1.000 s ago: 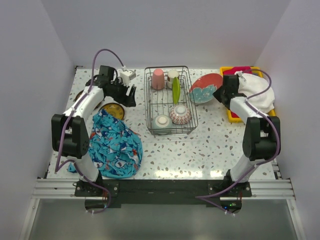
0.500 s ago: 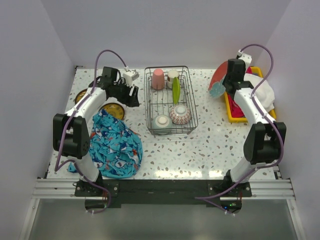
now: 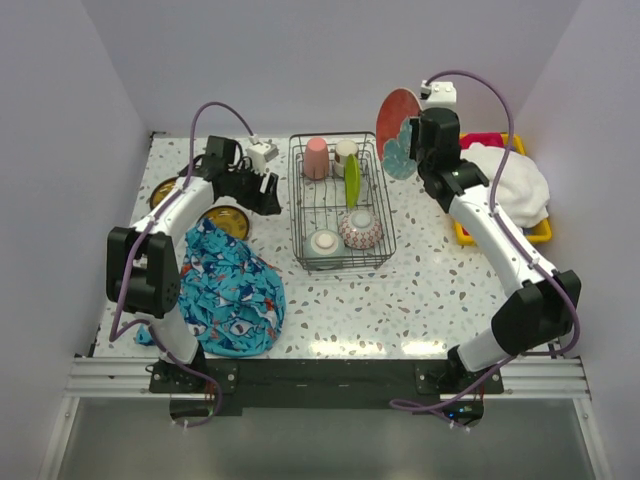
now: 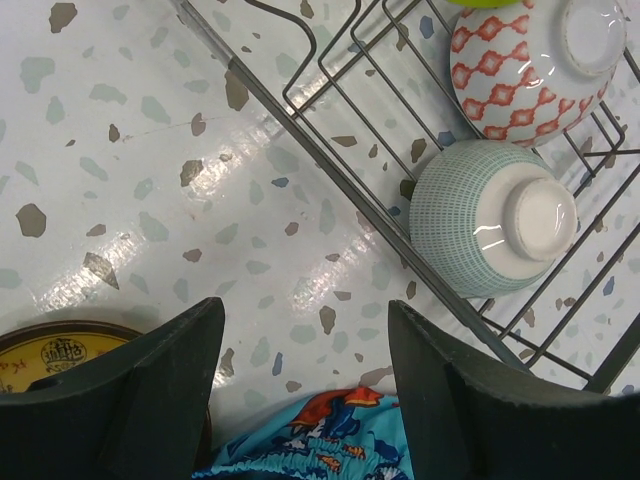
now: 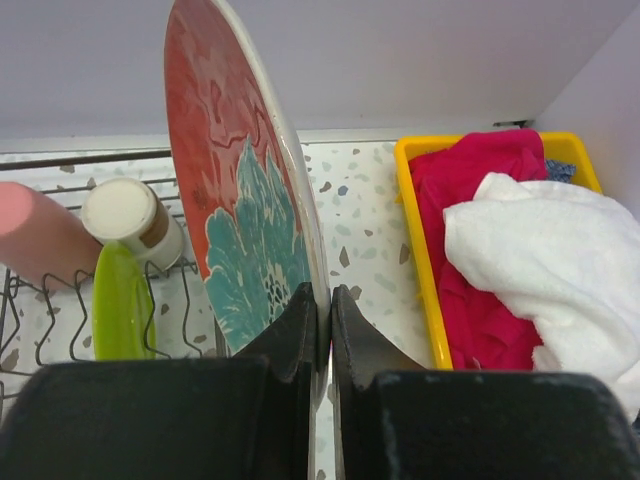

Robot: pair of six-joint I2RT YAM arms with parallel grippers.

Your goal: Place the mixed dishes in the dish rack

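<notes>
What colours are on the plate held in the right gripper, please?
The plate is red with a teal floral motif, clearest in the right wrist view.

Now on left arm (image 3: 178, 203): white shells, black joints | right arm (image 3: 497, 238): same white-and-black build | purple cables (image 3: 214, 101) arcing off both wrists | left tool (image 4: 305, 310): broad matte-black fingers | right tool (image 5: 322, 300): narrow black fingers | black base blocks (image 3: 180, 378)

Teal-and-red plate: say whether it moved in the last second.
Yes. The teal-and-red plate, on edge in the right gripper, rose toward the far right corner of the dish rack.
</notes>
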